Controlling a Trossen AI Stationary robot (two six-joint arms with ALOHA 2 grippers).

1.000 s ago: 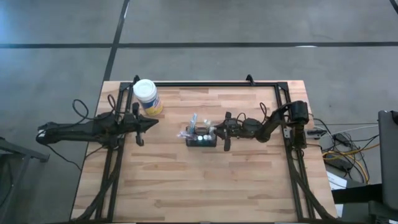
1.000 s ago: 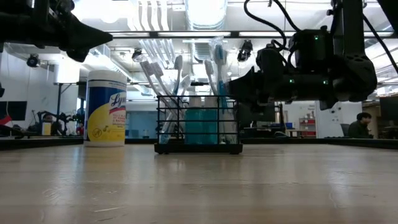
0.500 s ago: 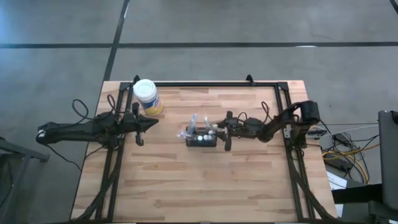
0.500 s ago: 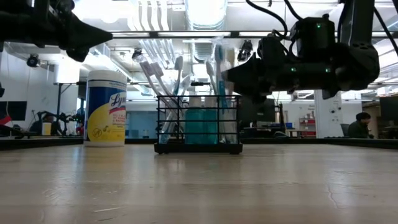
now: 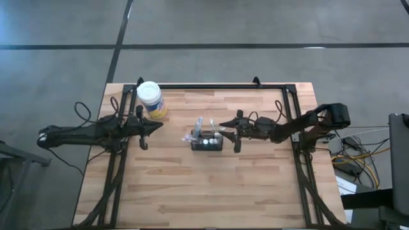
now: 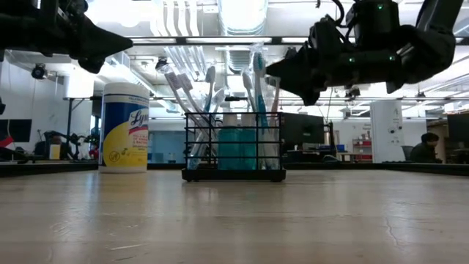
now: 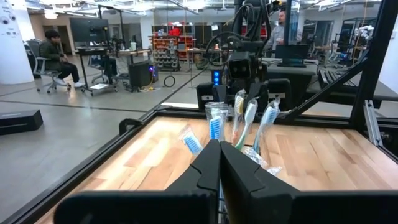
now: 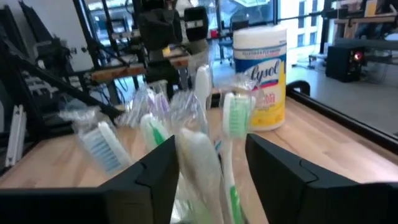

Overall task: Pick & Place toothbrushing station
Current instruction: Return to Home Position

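The toothbrushing station (image 5: 208, 142), a small black mesh box (image 6: 234, 150) holding several toothbrushes (image 8: 199, 143), rests on its base at the middle of the wooden table. My right gripper (image 5: 230, 135) hovers just right of it, open, level with the toothbrush heads (image 6: 275, 75). In the right wrist view its two fingers (image 8: 155, 168) stand on either side of the brushes ahead, and I see no touch. My left gripper (image 5: 158, 125) waits shut, raised and pointing level, left of the station (image 7: 219, 168).
A round yellow canister with a white lid (image 5: 151, 97) stands at the table's far left (image 6: 124, 128). A black frame rail (image 5: 217, 85) runs around the table. Bare wood lies toward the near edge (image 5: 204, 191). People sit in the room beyond.
My right gripper has opened and risen from beside the mesh box's right end to the height of the toothbrush heads, drawing slightly toward the table's right edge. The station has stayed in place, upright on the table.
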